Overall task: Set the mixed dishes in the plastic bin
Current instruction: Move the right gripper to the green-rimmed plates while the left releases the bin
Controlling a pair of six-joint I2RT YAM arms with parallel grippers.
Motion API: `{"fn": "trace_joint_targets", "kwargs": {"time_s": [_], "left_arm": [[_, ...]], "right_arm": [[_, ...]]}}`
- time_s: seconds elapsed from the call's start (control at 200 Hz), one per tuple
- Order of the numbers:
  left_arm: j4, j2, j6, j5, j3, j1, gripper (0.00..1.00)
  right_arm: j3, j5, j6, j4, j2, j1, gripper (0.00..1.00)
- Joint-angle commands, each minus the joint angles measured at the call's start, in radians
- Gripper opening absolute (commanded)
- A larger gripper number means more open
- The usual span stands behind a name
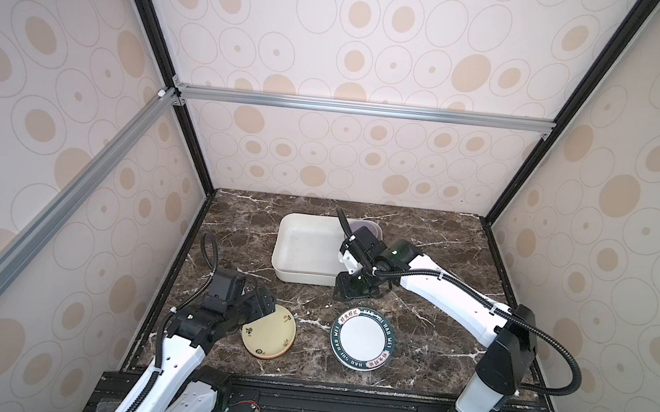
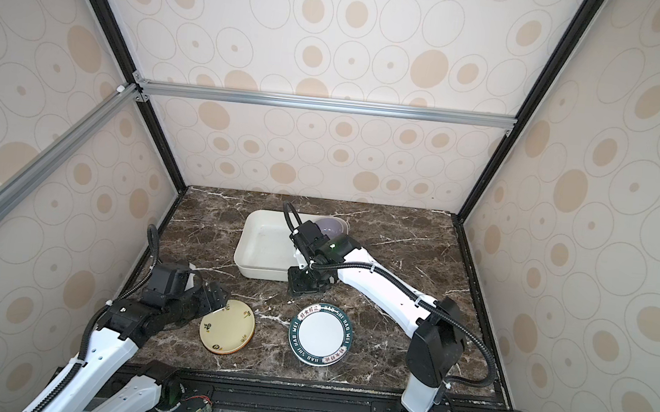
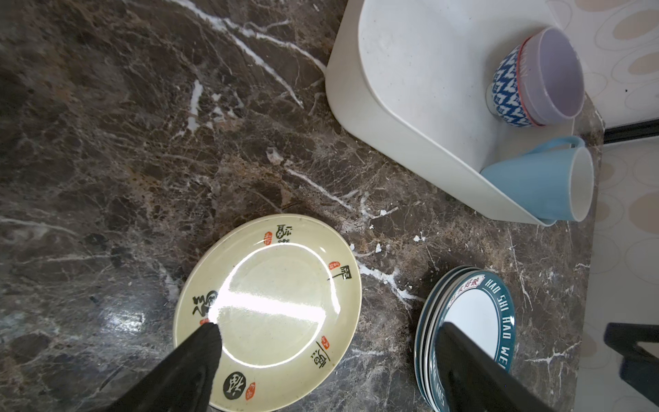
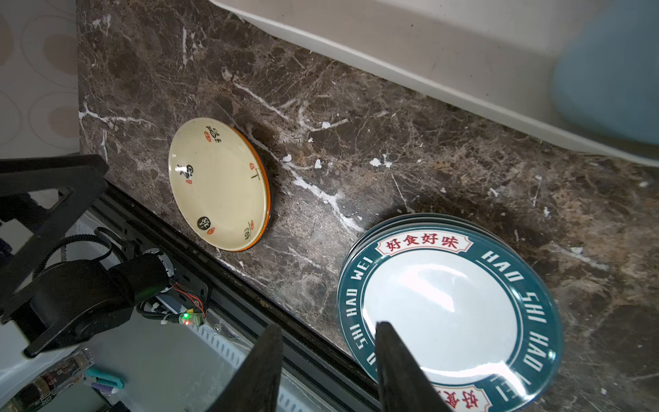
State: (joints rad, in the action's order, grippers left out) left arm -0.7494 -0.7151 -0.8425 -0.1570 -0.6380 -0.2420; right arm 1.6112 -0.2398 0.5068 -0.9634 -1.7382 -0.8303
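Note:
The plastic bin stands at the back middle in both top views. A lilac bowl, nested in a blue-patterned bowl, and a light blue mug stand inside the bin; my right arm hides the mug in both top views. A pale yellow plate with an orange edge lies at front left. A stack of green-rimmed white plates lies at front centre. My left gripper hangs open over the yellow plate's left edge. My right gripper hovers open and empty by the bin's front right corner.
The dishes rest on a dark marble tabletop enclosed by patterned walls on three sides. A black rail runs along the front edge. My right arm reaches diagonally across the right half of the table.

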Motion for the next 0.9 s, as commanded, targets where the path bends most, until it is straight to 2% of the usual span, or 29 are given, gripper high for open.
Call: {"fn": "trace_joint_targets", "kwargs": {"time_s": [0.0, 0.455, 0.66, 0.895], "left_arm": [[-0.014, 0.034, -0.082, 0.002, 0.031, 0.007, 0.95], [0.020, 0.095, -0.116, -0.024, 0.129, 0.006, 0.95], [0.063, 0.041, -0.107, -0.024, 0.149, 0.007, 0.95], [0.043, -0.030, -0.098, 0.060, 0.138, 0.006, 0.95]], "right_arm": [[0.020, -0.017, -0.030, -0.030, -0.018, -0.003, 0.45], [0.070, -0.063, -0.034, -0.055, -0.077, 0.003, 0.45], [0.119, -0.064, -0.019, -0.056, -0.114, 0.002, 0.45], [0.089, -0.044, -0.019, -0.049, -0.091, 0.001, 0.46]]}}
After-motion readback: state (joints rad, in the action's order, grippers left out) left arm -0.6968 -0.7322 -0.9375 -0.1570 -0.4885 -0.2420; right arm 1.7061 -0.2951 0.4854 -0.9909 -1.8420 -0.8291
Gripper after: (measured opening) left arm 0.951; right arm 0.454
